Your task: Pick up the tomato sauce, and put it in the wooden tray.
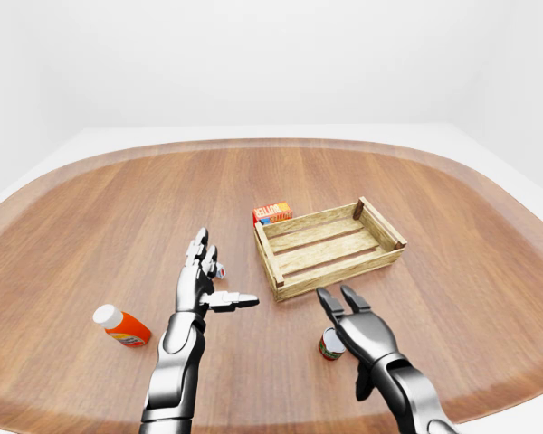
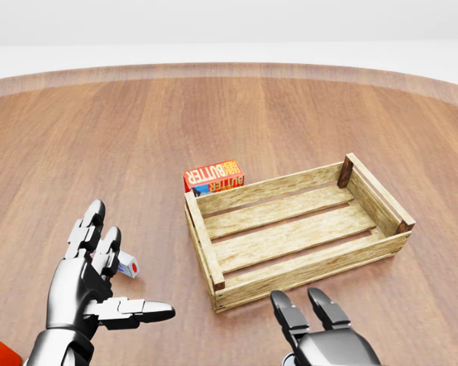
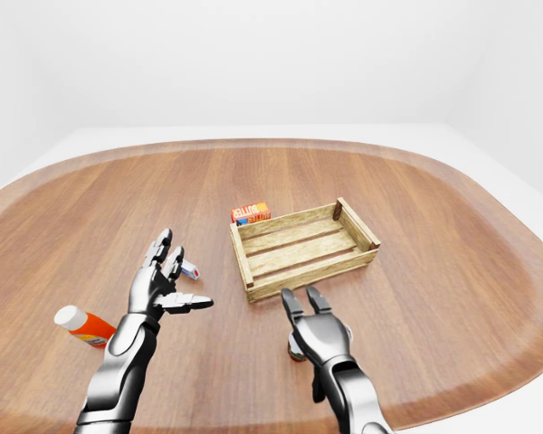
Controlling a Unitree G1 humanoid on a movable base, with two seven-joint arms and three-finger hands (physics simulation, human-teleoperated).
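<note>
The tomato sauce is a small can with a red and green label, standing on the wooden table below the tray in the left-eye view. My right hand hovers open just above and right of it, palm partly covering it; the fingers are not around it. The wooden tray is a slatted crate with nothing in it, right of centre in the head view. At lower left, my left hand is held open with the thumb pointing right.
A red butter box leans against the tray's top-left corner. A small white piece with a red spot lies by my left fingers. An orange bottle with a white cap lies at far left. The table edge curves round behind.
</note>
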